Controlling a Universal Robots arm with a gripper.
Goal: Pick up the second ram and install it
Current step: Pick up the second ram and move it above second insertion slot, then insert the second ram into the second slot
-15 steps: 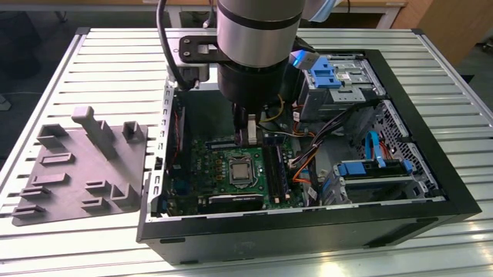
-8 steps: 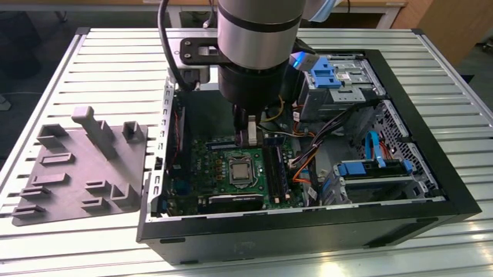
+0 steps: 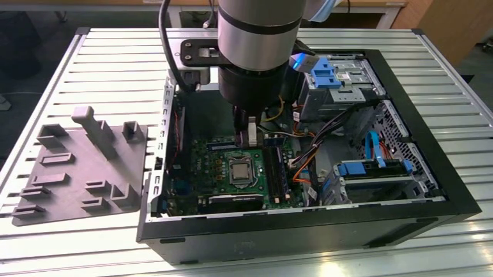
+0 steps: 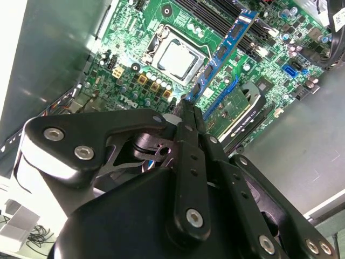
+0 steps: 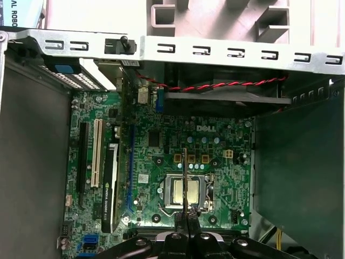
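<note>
I judge install underway: end effector [image 5: 185,220] pinching the ram [image 5: 185,175], stick reaching out beyond it over the motherboard [image 5: 215,140]; needs squaring before seating.

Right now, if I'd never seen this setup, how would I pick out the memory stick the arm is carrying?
Find the open black computer case and the green motherboard inside it. Over its silver processor, the gripper pinches the second ram: a long, narrow blue board with black chips. Unlike the green card plugged in nearby, it is held near its middle, not seated.
</note>
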